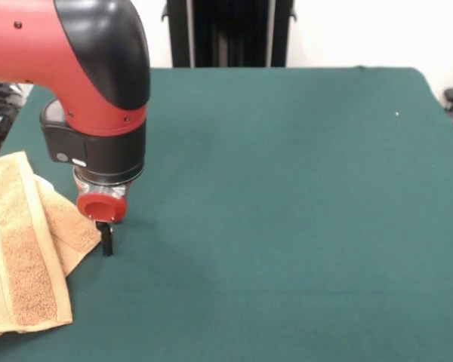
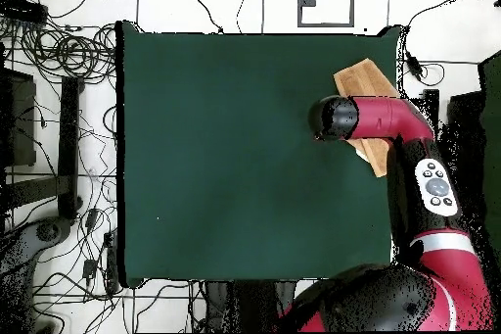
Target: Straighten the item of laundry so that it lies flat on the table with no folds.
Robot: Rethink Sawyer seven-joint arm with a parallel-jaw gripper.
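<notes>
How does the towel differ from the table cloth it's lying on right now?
The towel is tan-orange and fluffy; the table cover is dark green and smooth. The towel is small and sits at one edge, while the table fills most of both views. The towel is folded, with layers overlapping; the table cover lies flat. Both are fabric. The gripper sits beside the towel's edge.

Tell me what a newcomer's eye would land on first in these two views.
The red and black arm dominates the front view's upper left, its tool reaching down to the table right beside the towel's edge. Next comes the tan-orange towel, lying folded over itself at the picture's left edge. In the overhead view, it sits near the table's top right corner, partly hidden under the arm.
</notes>
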